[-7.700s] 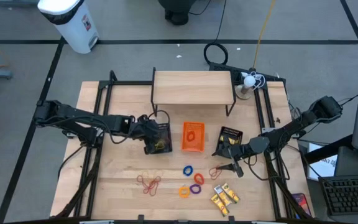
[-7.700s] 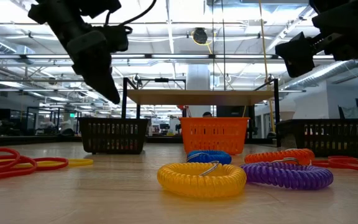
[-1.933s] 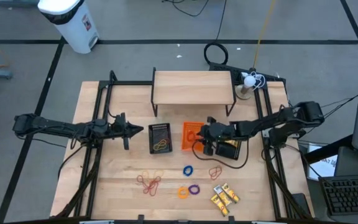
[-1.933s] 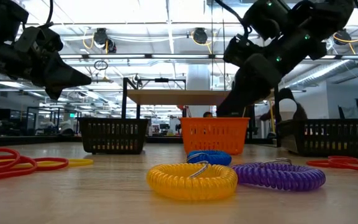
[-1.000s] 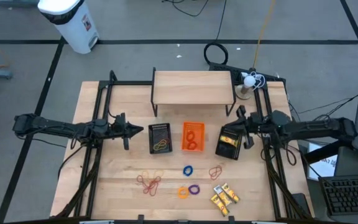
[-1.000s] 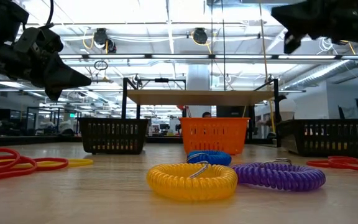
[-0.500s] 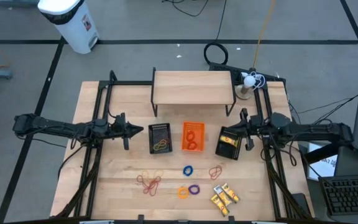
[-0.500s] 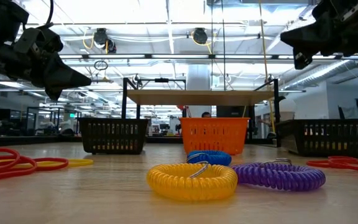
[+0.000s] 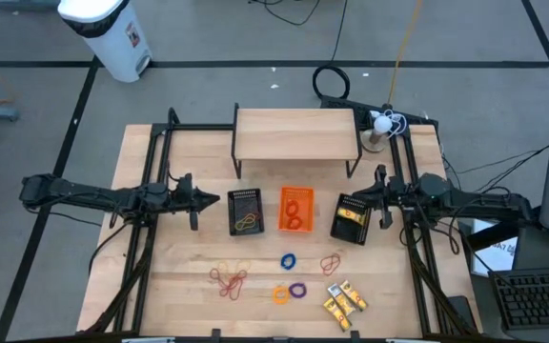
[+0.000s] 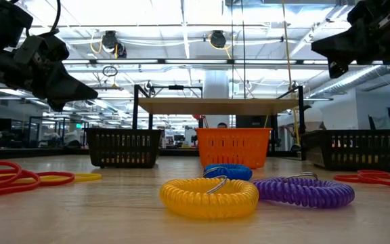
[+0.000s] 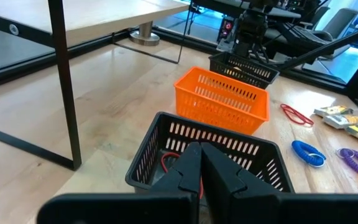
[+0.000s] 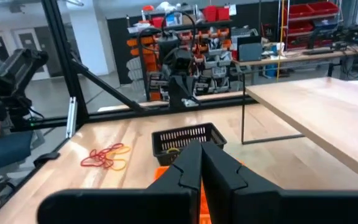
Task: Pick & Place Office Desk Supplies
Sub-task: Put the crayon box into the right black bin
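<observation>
While both arms reach in from opposite edges of the wooden tabletop (image 9: 189,257), neither carries anything. The left end effector (image 9: 215,199) has its fingers pressed together and hangs above the surface just beside the left black mesh tray (image 9: 246,211), pointing toward it. That tray holds a few thin rubber bands, red and yellowish. The right end effector (image 9: 374,197) is also closed and empty, level with the right black mesh tray (image 9: 353,218) and just at its outer side. That tray holds small yellow pieces. Between the two end effectors, between the black trays, stands the orange tray (image 9: 295,209) with two red rings lying in it.

The loose supplies lie on the front part of the tabletop, well apart from both end effectors. A tangle of red and orange rubber bands (image 9: 229,278) lies in front of the left tray. A blue ring (image 9: 288,260), an orange ring (image 9: 282,293) and a purple ring (image 9: 298,289) sit near one another in front of the orange tray. A red rubber band (image 9: 331,263) lies in front of the right tray, with the yellow oblong pieces (image 9: 343,301) grouped near the front edge beyond it. A small raised wooden shelf (image 9: 295,133) stands behind the trays.
</observation>
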Robot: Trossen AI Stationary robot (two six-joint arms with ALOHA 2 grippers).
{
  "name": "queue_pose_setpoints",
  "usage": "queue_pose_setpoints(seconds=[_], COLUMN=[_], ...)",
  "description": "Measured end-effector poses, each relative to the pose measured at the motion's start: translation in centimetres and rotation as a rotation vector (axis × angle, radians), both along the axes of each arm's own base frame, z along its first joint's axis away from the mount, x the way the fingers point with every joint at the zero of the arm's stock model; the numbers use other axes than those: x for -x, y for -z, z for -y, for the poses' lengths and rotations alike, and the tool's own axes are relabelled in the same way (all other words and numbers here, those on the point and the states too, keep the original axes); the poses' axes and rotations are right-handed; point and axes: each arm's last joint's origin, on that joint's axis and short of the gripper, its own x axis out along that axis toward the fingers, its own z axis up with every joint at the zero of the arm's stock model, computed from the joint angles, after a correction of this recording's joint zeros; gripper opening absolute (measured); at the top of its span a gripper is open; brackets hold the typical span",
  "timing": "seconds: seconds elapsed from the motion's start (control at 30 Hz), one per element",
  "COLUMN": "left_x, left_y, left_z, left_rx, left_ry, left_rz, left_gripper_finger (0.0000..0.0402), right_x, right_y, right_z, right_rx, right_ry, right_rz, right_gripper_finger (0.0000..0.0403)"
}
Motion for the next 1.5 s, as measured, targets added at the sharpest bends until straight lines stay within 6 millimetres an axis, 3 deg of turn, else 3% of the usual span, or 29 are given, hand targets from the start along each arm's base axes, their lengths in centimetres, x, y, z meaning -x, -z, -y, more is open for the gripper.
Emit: queue_pose_setpoints(seconds=[0.33,0.6,0.83,1.5], left_x=[0.0,0.0,0.0,0.0], left_y=[-0.1,-0.1,-0.2,-0.2], left_z=[0.0,0.0,0.0,0.0], left_rx=[0.001,0.002,0.0,-0.004], left_ry=[-0.001,-0.001,0.0,0.0], left_rz=[0.008,0.016,0.016,0.015], left_gripper_finger=[0.001,0.001,0.001,0.001], right_x=[1.3,1.1,0.5,0.4], right_y=[0.6,2.4,4.0,2.9], right_z=[-0.1,-0.1,0.0,-0.3], right_rx=[-0.02,-0.064,-0.084,-0.012], right_ry=[0.0,0.006,0.011,-0.033], right_rz=[-0.032,-0.142,-0.099,0.022], right_gripper_finger=[0.0,0.0,0.0,0.0003])
